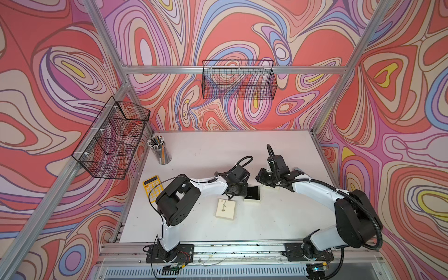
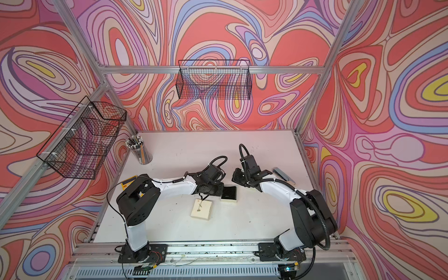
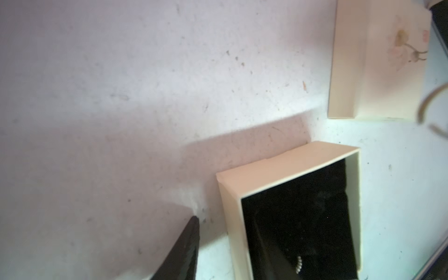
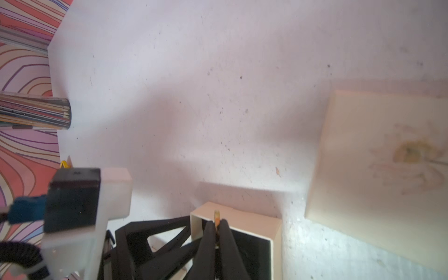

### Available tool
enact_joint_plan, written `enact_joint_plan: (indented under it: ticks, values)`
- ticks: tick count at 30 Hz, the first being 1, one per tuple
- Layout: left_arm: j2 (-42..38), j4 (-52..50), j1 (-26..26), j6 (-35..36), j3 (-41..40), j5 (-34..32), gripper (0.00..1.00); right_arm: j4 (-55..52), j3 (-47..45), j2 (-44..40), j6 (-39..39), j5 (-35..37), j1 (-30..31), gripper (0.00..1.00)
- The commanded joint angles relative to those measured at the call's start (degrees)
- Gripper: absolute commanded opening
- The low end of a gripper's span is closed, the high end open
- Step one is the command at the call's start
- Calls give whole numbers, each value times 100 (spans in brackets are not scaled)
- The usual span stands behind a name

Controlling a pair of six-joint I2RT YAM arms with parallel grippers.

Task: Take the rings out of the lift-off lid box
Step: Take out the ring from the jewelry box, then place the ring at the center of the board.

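1. The right pincer is closed on a small thin band, seemingly one ring. It pinches the band at the very fingertips, well above the rim of the open box.
2. The black-lined box stands mid-table. Its lid lies flat to the near left, apart from it.
3. The left pincer sits at the box's left side with its jaws apart and grips nothing. One finger stands just outside the wall. The other is hard to make out against the dark lining.
4. A small pale beaded arc on the lining is likely the other ring, not yet taken out.
5. The step in hand looks like carrying the pinched ring clear of the box. Keep it high until the band is past the wall, and only then lower it. A low path could catch the rim and twist the band out of so slight a grip.
6. Put it down on bare table, away from box and lid. Lower it until the band touches before opening, since a round band dropped from height will roll.
7. The two arms are close together over the box, so move one at a time and do not nudge the box with the left finger.
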Motion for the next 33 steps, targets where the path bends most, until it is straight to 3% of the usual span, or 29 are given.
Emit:
enact_joint_plan:
  ticks: [1,7,17,28,33]
  values:
    - [-307,-368,-3,176,-117,-264,58,-320,463,459,-247,331,-89,0]
    - [-798,-276,28,328,-340,-461,77,-849,1318,1453,-593,886,-133,0]
    - [-1394,-28,110,388,-660,-480,84,-1338,2104,2462,-782,1298,-146,3]
    - [-1585,-1,184,451,-812,-492,86,-1440,2135,2204,-820,1204,-146,59]
    - [-1532,-39,236,749,-687,-471,87,-1569,1797,1466,-659,1115,-146,62]
